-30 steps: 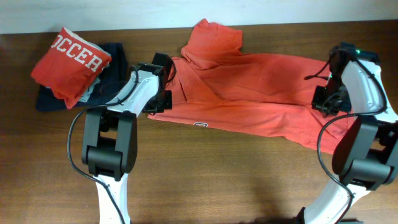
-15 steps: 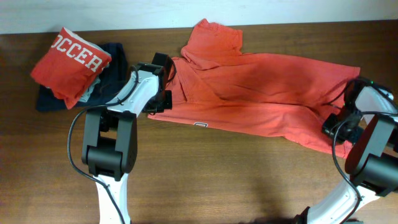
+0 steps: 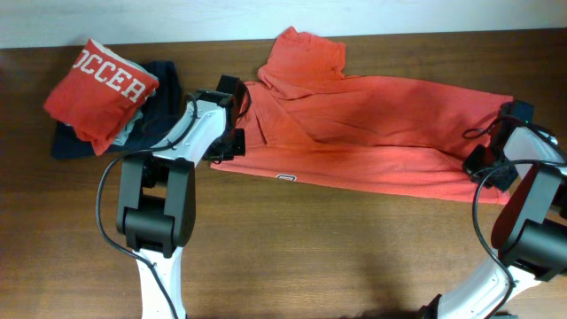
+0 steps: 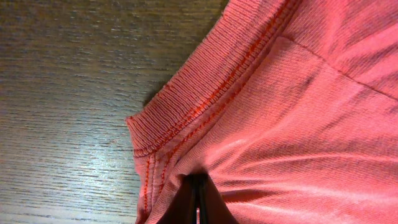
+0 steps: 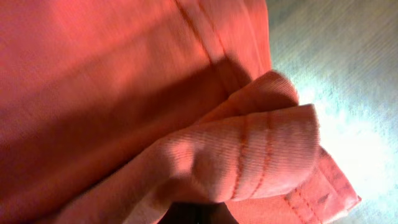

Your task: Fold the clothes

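The coral-red T-shirt (image 3: 372, 133) lies spread lengthwise across the middle of the table, with one sleeve bunched at the back. My left gripper (image 3: 229, 140) is at the shirt's left end, by the ribbed collar (image 4: 186, 106). In the left wrist view its fingers (image 4: 199, 202) are shut on a pinch of the fabric. My right gripper (image 3: 480, 165) is at the shirt's right end. In the right wrist view its fingers (image 5: 199, 214) are shut on the stitched hem (image 5: 261, 162), which folds over them.
A folded red garment with white lettering (image 3: 99, 87) lies on a folded dark navy garment (image 3: 164, 93) at the back left. Brown wooden tabletop (image 3: 310, 248) shows in front of the shirt. A pale wall runs along the table's back edge.
My right gripper has moved down and out to the right with the hem in it. The shirt's right end is pulled out flatter and wider. The left arm has not moved.
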{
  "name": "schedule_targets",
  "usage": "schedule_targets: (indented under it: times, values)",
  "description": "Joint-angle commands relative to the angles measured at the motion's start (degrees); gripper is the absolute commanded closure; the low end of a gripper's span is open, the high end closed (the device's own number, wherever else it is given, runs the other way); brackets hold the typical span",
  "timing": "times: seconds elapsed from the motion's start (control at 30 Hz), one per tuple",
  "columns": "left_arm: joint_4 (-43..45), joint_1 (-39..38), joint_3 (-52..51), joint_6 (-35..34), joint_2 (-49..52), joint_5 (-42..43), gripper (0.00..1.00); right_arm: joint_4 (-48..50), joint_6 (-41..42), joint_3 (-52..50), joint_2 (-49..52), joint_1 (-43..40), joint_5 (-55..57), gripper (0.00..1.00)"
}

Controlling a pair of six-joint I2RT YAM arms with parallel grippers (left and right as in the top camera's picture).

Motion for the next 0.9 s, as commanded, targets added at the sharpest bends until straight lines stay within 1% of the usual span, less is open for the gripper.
schedule_targets:
  times: [0.0,0.07,0.2,0.3,0.37,0.4,0.47,0.57,0.67,0.73,0.8,0.87]
  values:
    - [-0.17,0.5,-0.37,-0.15,1.6,-0.85,0.95,0.0,-0.2,2.6,0.15,-0.09,-0.11,0.96]
    - [-0.48,0.5,-0.37,-0.15,1.6,-0.85,0.95,-2.75,-2.64,5.55,0.11,-0.09,-0.09,0.95]
    - [-0.48,0.5,-0.37,-0.15,1.6,-0.85,0.95,-9.88,-3.02,12.92,0.11,-0.09,-0.09,0.95]
    - [-0.5,0.5,-0.37,-0.15,1.6,-0.87,0.95,-10.62,-3.58,16.15,0.11,-0.04,-0.09,0.9]
    - [-0.5,0.5,-0.37,-0.15,1.6,-0.87,0.95,-11.15,-4.48,16.83,0.11,-0.11,0.57,0.88]
    - [-0.52,0.5,-0.37,-0.13,1.6,-0.87,0.96,-12.96,-3.93,17.03,0.11,-0.5,0.76,0.88]
    - [-0.66,0.5,-0.37,-0.13,1.6,-0.9,0.96,-16.15,-0.46,17.0,0.11,-1.75,0.2,0.88]
    - [-0.7,0.5,-0.37,-0.15,1.6,-0.87,0.95,-20.41,0.15,17.0,0.11,-5.31,-6.73,0.87]
    - [-0.55,0.5,-0.37,-0.15,1.6,-0.87,0.95,-22.71,-1.14,16.81,0.11,-8.85,-11.89,0.79]
    - [-0.37,0.5,-0.37,-0.15,1.6,-0.87,0.95,-22.67,-1.73,16.22,0.11,-11.02,-13.49,0.76]
    - [-0.02,0.5,-0.37,-0.15,1.6,-0.87,0.95,-22.14,-2.82,15.04,0.11,-13.11,-13.92,0.69]
    - [0.02,0.5,-0.37,-0.15,1.6,-0.87,0.95,-21.68,-3.23,14.03,0.11,-13.9,-14.69,0.57]
